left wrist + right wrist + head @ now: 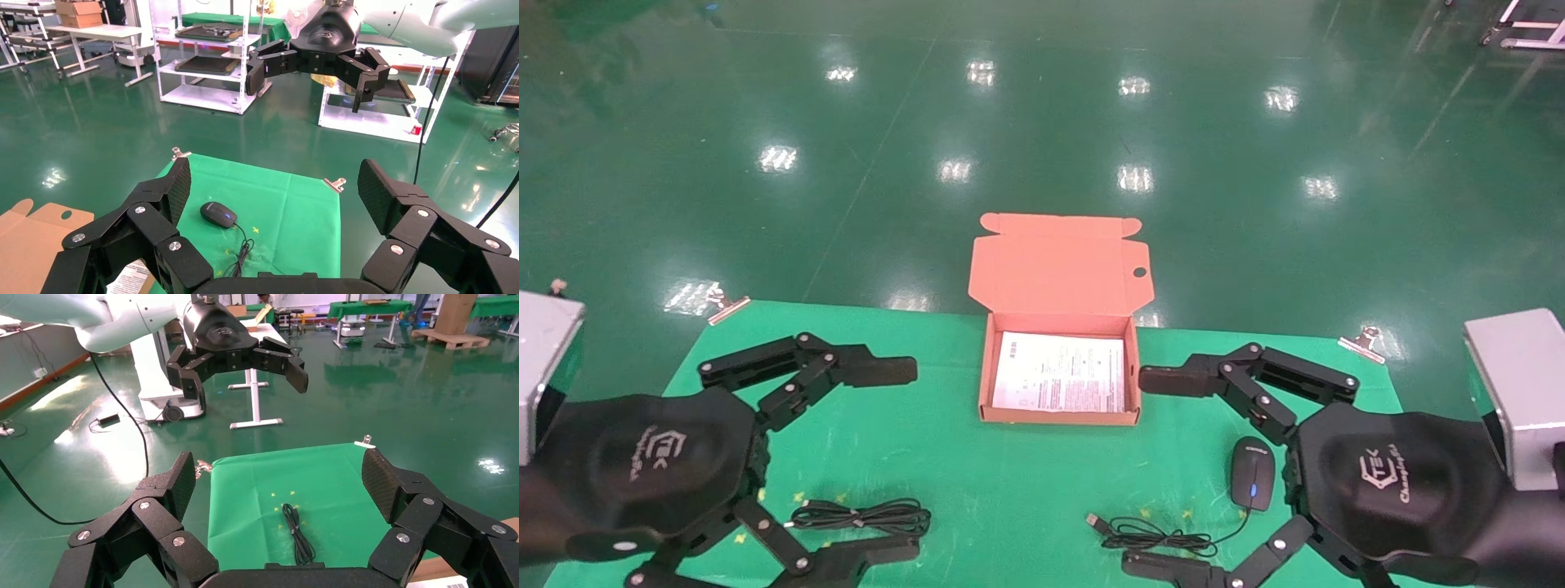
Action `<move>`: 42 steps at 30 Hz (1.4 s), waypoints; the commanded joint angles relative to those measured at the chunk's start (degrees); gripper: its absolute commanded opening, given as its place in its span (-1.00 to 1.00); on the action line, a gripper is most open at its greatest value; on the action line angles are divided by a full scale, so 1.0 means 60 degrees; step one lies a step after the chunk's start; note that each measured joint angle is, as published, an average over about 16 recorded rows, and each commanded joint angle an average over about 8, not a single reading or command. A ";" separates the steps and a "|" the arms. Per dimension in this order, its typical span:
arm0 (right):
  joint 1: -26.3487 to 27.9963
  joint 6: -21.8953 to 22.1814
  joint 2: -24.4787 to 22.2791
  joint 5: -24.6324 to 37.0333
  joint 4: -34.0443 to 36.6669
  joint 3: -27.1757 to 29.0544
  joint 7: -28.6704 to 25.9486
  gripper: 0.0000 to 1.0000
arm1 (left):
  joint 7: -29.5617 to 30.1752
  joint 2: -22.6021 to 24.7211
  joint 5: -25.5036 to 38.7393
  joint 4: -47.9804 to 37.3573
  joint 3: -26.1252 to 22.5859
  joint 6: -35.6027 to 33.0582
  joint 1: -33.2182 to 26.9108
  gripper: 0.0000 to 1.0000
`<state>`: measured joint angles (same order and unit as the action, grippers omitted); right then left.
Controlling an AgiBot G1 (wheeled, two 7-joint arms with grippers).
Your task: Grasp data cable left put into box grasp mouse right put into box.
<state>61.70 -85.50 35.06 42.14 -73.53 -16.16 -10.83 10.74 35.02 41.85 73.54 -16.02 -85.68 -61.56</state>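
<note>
Right now both arms hover high over the near part of the table (1026, 482), which is covered with a green cloth, and neither one holds anything. On the robot's left, the left end effector (891, 461) has its fingers spread wide apart, one finger stretched toward the middle of the table and the other along the near edge, with the data cable (862, 516) lying on the cloth between them. That cable is a thin black one, wound into a flat long coil, and it touches neither finger as far as the head view shows; the right wrist view shows it too, stretched out on the green cloth. On the robot's right, the right end effector (1152, 472) is likewise spread wide, with its far finger reaching close to the right wall of the box (986, 367) and its near finger by the table's front edge. The mouse (1250, 483) sits on the cloth just beside the right end effector's palm, its scroll wheel lit blue, and its thin cord runs in a loose bunch toward the middle of the table, ending in a USB plug (1094, 520). At the back middle of the table the box stands open, with its flap lid (1058, 265) tipped up behind it, a round hole near the lid's right edge, and a white printed sheet (1058, 371) flat on the bottom.
</note>
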 commanded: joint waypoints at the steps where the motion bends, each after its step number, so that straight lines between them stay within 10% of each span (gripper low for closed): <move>1: 0.0000 0.0000 0.0000 0.0000 0.0000 0.0000 0.0000 1.00 | 0.0000 0.0000 0.0000 0.0000 0.0000 0.0000 0.0000 1.00; 25: 0.0631 -0.0227 -0.0148 0.1246 -0.0275 -0.0362 0.0337 1.00 | -0.0081 -0.0074 0.1339 0.0093 -0.0524 -0.0227 -0.0542 1.00; 42: 0.5418 -0.0840 0.1276 0.7675 -0.0578 -0.6060 0.2413 1.00 | -0.0140 0.1500 0.7693 0.0518 -0.3232 -0.0319 -0.3423 1.00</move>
<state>92.76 -90.28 42.46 87.20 -76.97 -51.00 2.70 10.00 43.82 87.63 76.69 -35.21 -87.15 -81.22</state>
